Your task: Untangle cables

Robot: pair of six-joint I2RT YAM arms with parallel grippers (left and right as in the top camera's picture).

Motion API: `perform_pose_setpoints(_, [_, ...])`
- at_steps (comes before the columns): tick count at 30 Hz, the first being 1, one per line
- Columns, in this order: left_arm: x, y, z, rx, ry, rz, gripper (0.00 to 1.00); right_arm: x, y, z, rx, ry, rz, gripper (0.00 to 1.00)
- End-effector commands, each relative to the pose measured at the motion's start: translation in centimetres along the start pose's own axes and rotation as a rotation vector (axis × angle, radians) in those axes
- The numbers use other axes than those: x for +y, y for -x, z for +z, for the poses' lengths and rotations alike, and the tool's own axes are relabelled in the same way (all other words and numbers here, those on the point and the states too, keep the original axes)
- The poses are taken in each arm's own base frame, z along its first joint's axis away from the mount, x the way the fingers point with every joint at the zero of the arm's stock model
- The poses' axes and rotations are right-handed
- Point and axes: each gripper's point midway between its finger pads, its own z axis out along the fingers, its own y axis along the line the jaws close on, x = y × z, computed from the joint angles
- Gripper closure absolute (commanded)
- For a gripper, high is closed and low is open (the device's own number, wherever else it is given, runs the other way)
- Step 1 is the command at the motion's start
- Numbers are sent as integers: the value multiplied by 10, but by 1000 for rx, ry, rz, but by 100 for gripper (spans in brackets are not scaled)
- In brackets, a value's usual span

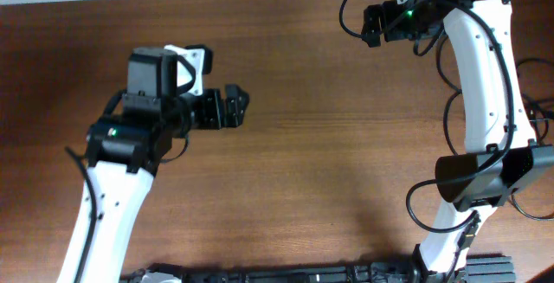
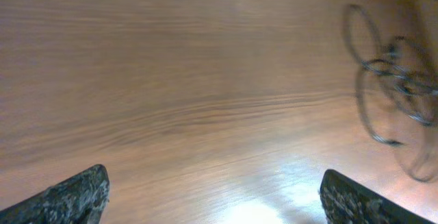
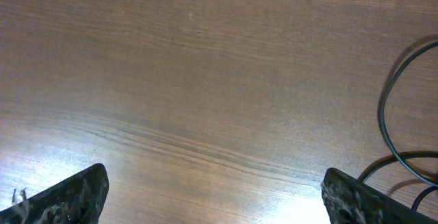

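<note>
A blurred tangle of thin black cable loops [image 2: 393,73] lies on the wooden table at the right of the left wrist view, well ahead of and apart from my left gripper [image 2: 212,196]. That gripper is open and empty over bare wood; in the overhead view it [image 1: 238,106] is left of centre, pointing right. My right gripper [image 1: 370,25] is at the far right of the table, open and empty [image 3: 215,193]. No tangle shows on the open table in the overhead view. A few thin dark loops [image 1: 532,101] show at the right edge, partly behind the right arm.
A black cord loop [image 3: 393,101] curves along the right side of the right wrist view; I cannot tell whether it is a task cable or arm wiring. Thick black wires [image 1: 424,205] hang off the right arm. A dark rail [image 1: 303,274] runs along the table's front edge.
</note>
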Motion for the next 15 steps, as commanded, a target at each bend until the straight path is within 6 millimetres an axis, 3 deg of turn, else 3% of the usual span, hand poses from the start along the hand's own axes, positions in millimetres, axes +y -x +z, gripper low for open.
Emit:
perform_pose_setpoints(1, [14, 3, -36, -106, 124, 123, 1, 1, 1, -10, -23, -6, -4, 2])
perform_pose_setpoints(6, [11, -10, -53, -221, 119, 305, 1, 1, 1, -10, -23, -6, -4, 2])
perform_pose_setpoints(11, [16, -22, -52, -386, 99, 352, 1, 1, 1, -10, -23, -6, -4, 2])
perform_pose_setpoints(15, [16, -26, -50, -660, 49, 416, 1, 1, 1, -10, -23, -6, -4, 2])
